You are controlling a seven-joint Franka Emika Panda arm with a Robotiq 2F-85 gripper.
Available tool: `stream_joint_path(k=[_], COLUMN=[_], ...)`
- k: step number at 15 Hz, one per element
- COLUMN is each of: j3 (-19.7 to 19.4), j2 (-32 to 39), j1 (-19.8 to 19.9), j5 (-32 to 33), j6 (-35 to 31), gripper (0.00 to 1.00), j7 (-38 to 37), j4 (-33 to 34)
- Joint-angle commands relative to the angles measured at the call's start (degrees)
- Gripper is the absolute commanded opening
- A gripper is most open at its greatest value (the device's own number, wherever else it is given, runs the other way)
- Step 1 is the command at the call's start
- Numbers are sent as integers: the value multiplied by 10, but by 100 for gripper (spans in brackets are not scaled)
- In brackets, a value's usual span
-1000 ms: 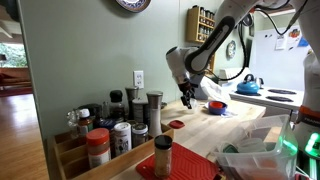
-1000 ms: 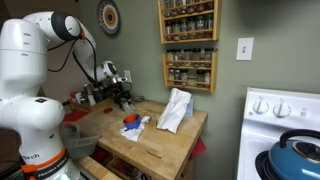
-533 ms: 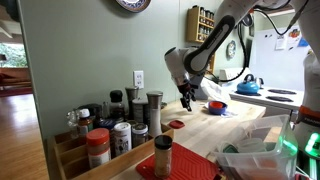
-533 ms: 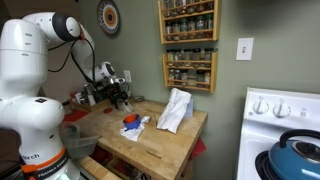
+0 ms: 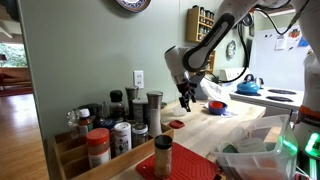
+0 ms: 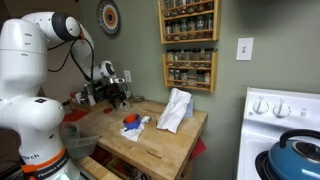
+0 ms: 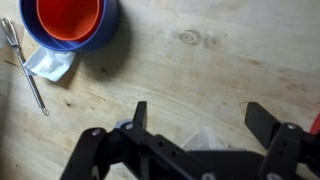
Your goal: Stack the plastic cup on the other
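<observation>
In the wrist view an orange plastic cup (image 7: 68, 17) sits inside a blue plastic cup (image 7: 103, 33) at the top left, on the wooden table top. My gripper (image 7: 200, 110) is open and empty above bare wood, to the right of the cups and apart from them. In both exterior views the gripper (image 5: 186, 98) (image 6: 119, 97) hangs over the table, and the cups (image 5: 215, 106) (image 6: 130, 122) stand close by. Something pale shows between the jaws, but I cannot tell what it is.
A thin metal utensil (image 7: 25, 65) and a white scrap (image 7: 50, 65) lie beside the cups. A white bag (image 6: 175, 108) stands on the table. Several spice jars (image 5: 120, 125) fill the near end. A blue kettle (image 5: 248, 86) sits on the stove.
The gripper has shifted only slightly over the table. The cups have not moved.
</observation>
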State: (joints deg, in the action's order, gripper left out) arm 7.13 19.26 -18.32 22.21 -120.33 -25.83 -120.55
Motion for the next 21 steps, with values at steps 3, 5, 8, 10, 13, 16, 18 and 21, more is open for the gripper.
stream_joint_path(k=[3, 5, 8, 10, 13, 16, 18, 21], j3=[7, 11, 19, 26, 37, 46, 51, 55], j2=[-33, -38, -34, -29, -25, -22, -20, -22], j1=[44, 60, 83, 97, 115, 129, 137, 145], j5=[-101, -157, -249, -312, -397, -465, -501, -541], j6=[-65, -91, -125, -143, -164, -174, -176, -174], gripper=[100, 100, 100, 100, 98, 69, 52, 29], j7=[68, 102, 159, 198, 252, 304, 333, 370], j4=[-26, -31, -36, -39, -47, -54, -58, -62])
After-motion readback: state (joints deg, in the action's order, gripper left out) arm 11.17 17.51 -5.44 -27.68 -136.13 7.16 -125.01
